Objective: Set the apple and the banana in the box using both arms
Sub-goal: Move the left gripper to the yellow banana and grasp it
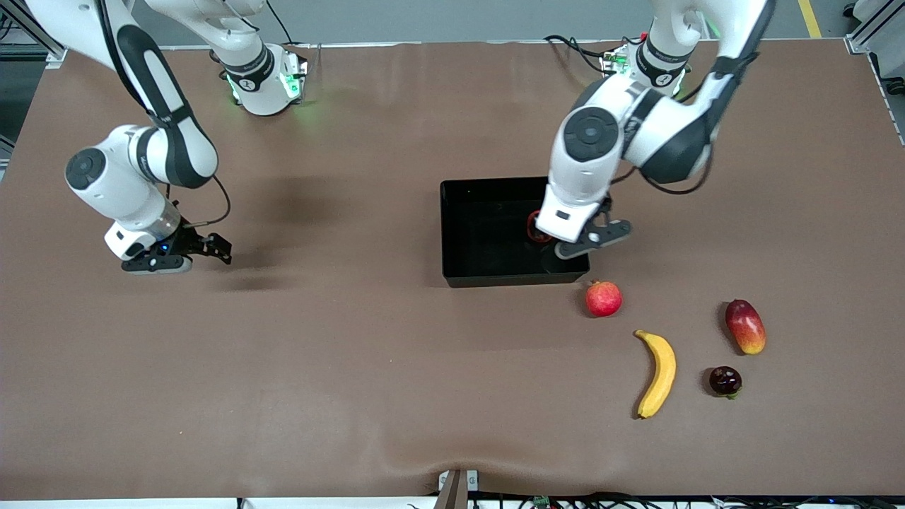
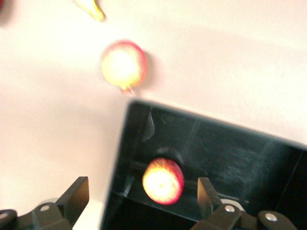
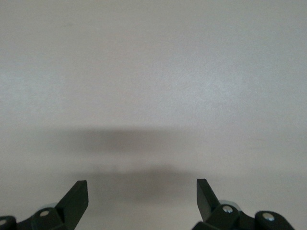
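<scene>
The apple (image 2: 163, 181), red with a yellowish face, lies inside the black box (image 1: 488, 226) near the corner toward the left arm's end; in the front view only a red sliver (image 1: 534, 230) shows beside the wrist. My left gripper (image 1: 592, 239) hangs over that corner, open and empty; in the left wrist view (image 2: 143, 189) its fingers stand wide on either side of the apple without touching it. The banana (image 1: 657, 373) lies on the table nearer the camera than the box; its tip shows in the left wrist view (image 2: 91, 8). My right gripper (image 1: 215, 247) is open and empty low over bare table at its own end, as the right wrist view (image 3: 142, 189) also shows.
A pink-red round fruit (image 1: 603, 298) with a nub sits on the table just off the box's near corner, and also shows in the left wrist view (image 2: 123, 64). A red-yellow mango (image 1: 745, 326) and a dark round fruit (image 1: 725, 381) lie beside the banana toward the left arm's end.
</scene>
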Motion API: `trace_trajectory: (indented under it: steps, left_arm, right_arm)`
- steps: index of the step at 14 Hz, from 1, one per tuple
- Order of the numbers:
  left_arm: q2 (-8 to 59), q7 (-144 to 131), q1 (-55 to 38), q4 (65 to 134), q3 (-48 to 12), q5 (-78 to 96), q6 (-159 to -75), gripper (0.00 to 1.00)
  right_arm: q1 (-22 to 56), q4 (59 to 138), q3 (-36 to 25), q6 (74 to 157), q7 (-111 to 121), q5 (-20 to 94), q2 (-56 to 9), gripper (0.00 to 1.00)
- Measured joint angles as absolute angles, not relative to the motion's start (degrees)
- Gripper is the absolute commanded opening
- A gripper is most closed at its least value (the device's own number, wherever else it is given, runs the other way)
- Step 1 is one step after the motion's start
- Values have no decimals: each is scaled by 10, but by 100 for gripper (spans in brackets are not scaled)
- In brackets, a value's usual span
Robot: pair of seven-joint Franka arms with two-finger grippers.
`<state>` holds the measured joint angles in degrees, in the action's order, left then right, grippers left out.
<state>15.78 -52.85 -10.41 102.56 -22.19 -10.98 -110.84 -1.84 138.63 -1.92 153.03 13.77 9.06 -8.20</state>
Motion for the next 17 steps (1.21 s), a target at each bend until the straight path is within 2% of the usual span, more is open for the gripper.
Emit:
trace_trajectory:
  steps: [4,6,9,12,15,17]
  left_arm:
    - [176,-362,26,1010,-217,-111,-1114,100]
    - [213,-314,69,990,-216,-111,-1131,100]
    - [295,-293,80,945,-216,-111,-1195,100]
    - [377,-211,83,885,-216,-111,-1261,100]
    - [453,-144,83,801,-213,-111,-1280,100]
    - [487,-91,79,779,-191,-111,-1320,100]
  right_arm:
    - [-18,1389,-14,1480,138,91,-33,100]
    - [-18,1387,-14,1458,138,91,-11,100]
    - [-18,1374,-14,1400,137,91,23,100]
    - [-20,1328,-15,1288,137,89,57,100]
    - [-35,1242,-16,1163,128,50,70,100]
    - [-37,1181,-16,1083,106,28,71,100]
